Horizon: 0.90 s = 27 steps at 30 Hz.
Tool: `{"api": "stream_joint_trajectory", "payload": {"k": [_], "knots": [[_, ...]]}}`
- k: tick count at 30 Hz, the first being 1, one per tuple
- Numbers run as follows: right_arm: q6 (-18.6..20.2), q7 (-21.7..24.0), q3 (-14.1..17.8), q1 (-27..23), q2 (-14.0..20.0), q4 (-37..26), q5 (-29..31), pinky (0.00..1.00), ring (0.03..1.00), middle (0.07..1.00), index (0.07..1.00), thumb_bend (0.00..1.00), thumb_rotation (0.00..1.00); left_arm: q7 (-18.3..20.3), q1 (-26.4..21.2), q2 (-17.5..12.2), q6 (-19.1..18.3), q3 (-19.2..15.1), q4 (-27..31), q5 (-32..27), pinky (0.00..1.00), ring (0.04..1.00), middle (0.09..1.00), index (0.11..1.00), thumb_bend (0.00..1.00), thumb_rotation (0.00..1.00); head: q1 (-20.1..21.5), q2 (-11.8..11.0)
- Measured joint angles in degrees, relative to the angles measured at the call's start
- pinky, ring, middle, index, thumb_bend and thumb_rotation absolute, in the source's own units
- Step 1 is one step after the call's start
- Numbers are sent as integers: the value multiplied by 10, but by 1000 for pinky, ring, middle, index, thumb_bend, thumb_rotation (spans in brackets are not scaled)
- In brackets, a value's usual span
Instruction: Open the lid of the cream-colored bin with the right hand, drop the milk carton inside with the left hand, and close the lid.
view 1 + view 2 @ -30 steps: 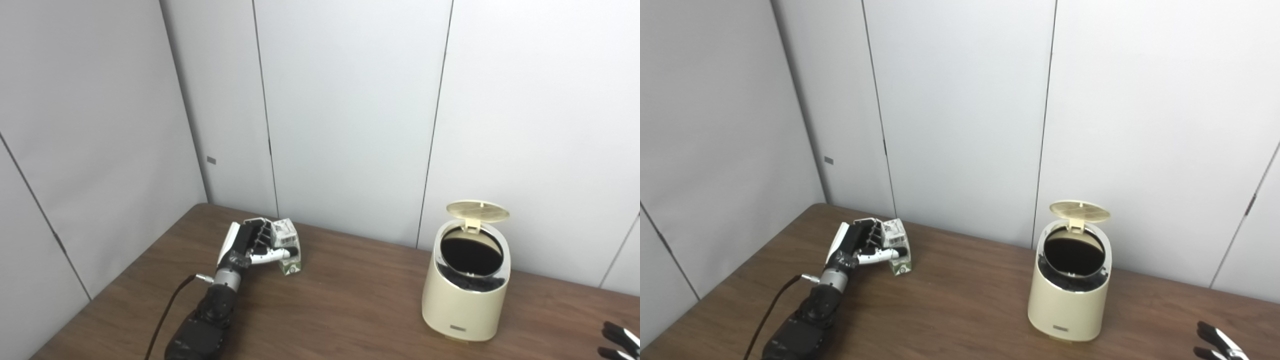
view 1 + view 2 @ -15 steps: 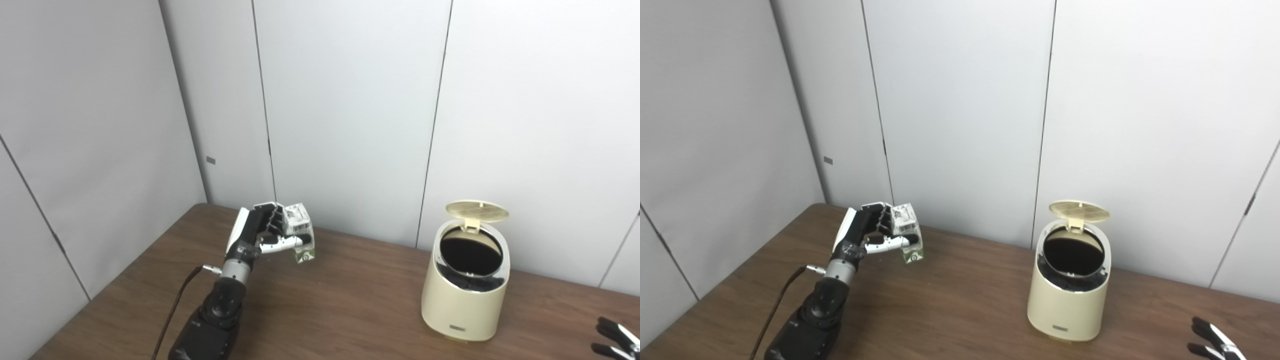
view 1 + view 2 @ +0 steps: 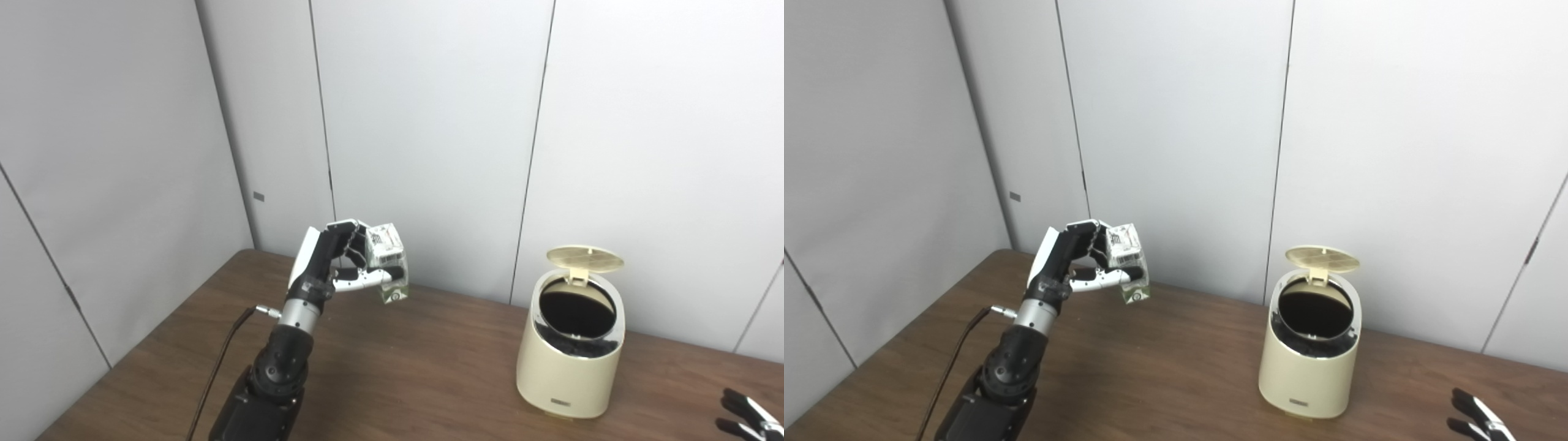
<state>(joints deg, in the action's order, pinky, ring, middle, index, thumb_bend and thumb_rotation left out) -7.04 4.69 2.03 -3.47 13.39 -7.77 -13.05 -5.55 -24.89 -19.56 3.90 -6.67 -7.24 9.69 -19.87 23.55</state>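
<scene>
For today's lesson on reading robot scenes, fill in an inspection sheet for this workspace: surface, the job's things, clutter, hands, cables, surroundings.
Surface: brown wooden table, bare apart from the bin.
Job's things: cream-colored bin stands upright on the table, right of centre; its lid is raised and the dark opening shows. The milk carton is off the table, held in the air left of the bin, tilted.
Clutter: nothing seen.
Hands: left hand is closed on the carton. Only the fingertips of the right hand show at the lower right edge, apart and holding nothing.
Cables: a dark cable runs from the left wrist down to the bottom edge.
Surroundings: plain light grey wall panels behind the table.
</scene>
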Motion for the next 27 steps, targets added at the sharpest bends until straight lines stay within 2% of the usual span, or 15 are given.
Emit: {"api": "stream_joint_trajectory", "payload": {"k": [4,9,12,17,27], "knots": [[0,-1,0,0,-6,-1,-6,708,834,896,895,711,465,9,5,10,-25,3,39,8,446,505,487,496,523,0,15,2],[4,-2,0,0,-8,-6,-14,717,836,894,896,680,388,19,5,13,-27,12,69,19,490,522,487,494,524,0,23,3],[11,-2,0,0,-10,-16,-14,721,834,890,891,650,281,23,6,17,-27,16,87,27,503,524,486,496,524,0,33,4],[23,-2,-1,-2,-14,-25,-15,724,839,895,889,638,163,37,7,26,-26,22,111,27,507,520,482,500,524,0,47,5],[32,-2,-9,-4,-14,-39,-37,706,815,878,875,681,97,58,6,42,-12,32,132,9,476,500,478,504,523,0,80,7]]}}
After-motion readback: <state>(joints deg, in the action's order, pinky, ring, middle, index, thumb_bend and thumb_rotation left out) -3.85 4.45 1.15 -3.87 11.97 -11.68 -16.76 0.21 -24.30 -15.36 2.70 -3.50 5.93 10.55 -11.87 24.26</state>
